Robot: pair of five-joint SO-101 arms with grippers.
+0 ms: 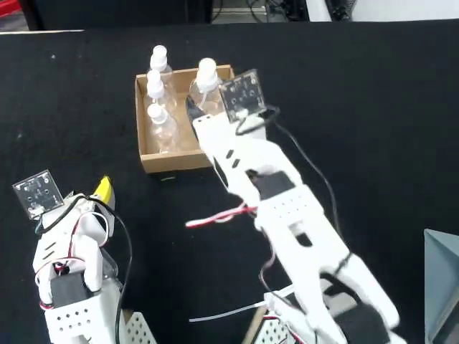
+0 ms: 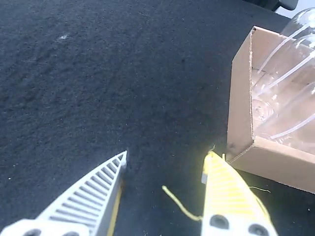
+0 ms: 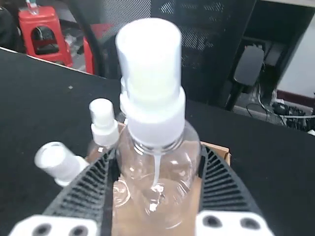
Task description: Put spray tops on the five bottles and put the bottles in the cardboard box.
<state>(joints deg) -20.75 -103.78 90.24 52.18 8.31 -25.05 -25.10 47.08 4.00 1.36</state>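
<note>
My right gripper [image 3: 156, 164] is clenching around the body of a clear bottle [image 3: 158, 147] with a white spray top [image 3: 150, 64] and is holding it upright over the cardboard box [image 1: 176, 161]. Three other bottles [image 1: 163, 129] with tops are standing in the box beside the held one. My left gripper [image 2: 166, 157] is hanging released, jaws apart, above the black table [image 2: 98, 73], just beside a corner of the box.

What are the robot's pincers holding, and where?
The right pincer grips a capped bottle by its clear body. The left pincer is open, empty.
</note>
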